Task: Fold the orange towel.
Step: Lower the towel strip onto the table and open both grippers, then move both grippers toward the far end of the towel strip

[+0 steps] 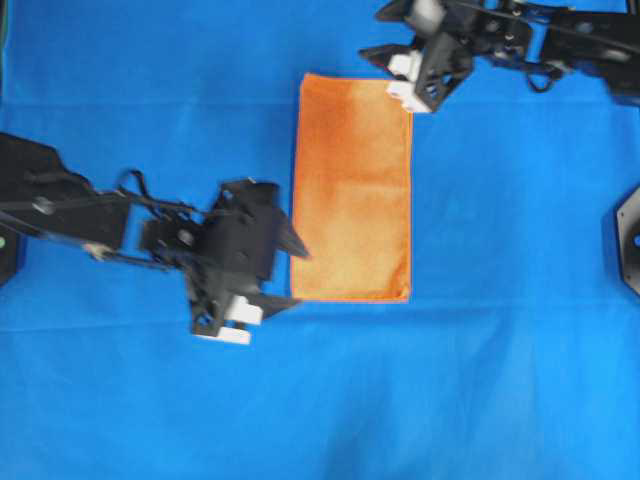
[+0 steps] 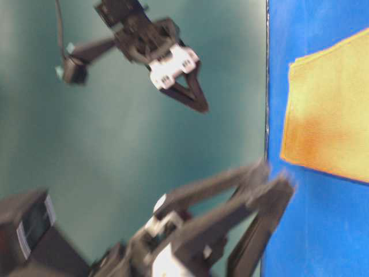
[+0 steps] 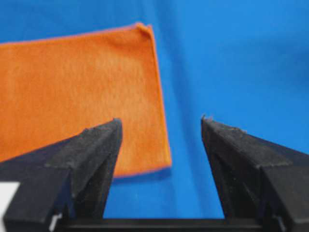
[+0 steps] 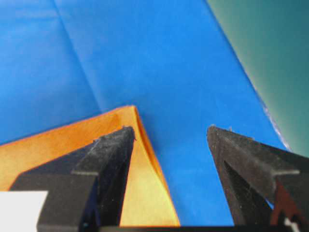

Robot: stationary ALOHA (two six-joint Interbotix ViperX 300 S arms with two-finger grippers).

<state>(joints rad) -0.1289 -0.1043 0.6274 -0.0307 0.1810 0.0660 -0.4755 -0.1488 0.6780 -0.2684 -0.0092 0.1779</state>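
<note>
We see little around the orange towel (image 1: 352, 188) besides the two arms: it lies alone on a worktop (image 1: 500, 380) covered in a smooth blue cloth, which shows faint crease lines in the right wrist view. At the right edge of the overhead view a dark rounded fixture (image 1: 628, 240) is cut off by the frame. Nothing lies on the towel or blocks it.

The towel is a tall, narrow rectangle, flat, with a thin stitched hem and a fine woven nap. In the right wrist view its near corner shows two layers, the upper edge lifting slightly off the lower, so we read it as folded in half.

The left pincer (image 1: 296, 272) stands by the towel's lower left corner, its black tapered fingers (image 3: 91, 154) spread apart with nothing between them; one fingertip overlaps the towel's left edge in the overhead view. The right pincer (image 1: 385, 68) sits at the towel's upper right corner, spread wide and empty, the corner showing past its left finger.

The table-level view is blurred: the nearer arm is a dark smear, and the towel there looks yellowish. Neither pincer touches the cloth.
</note>
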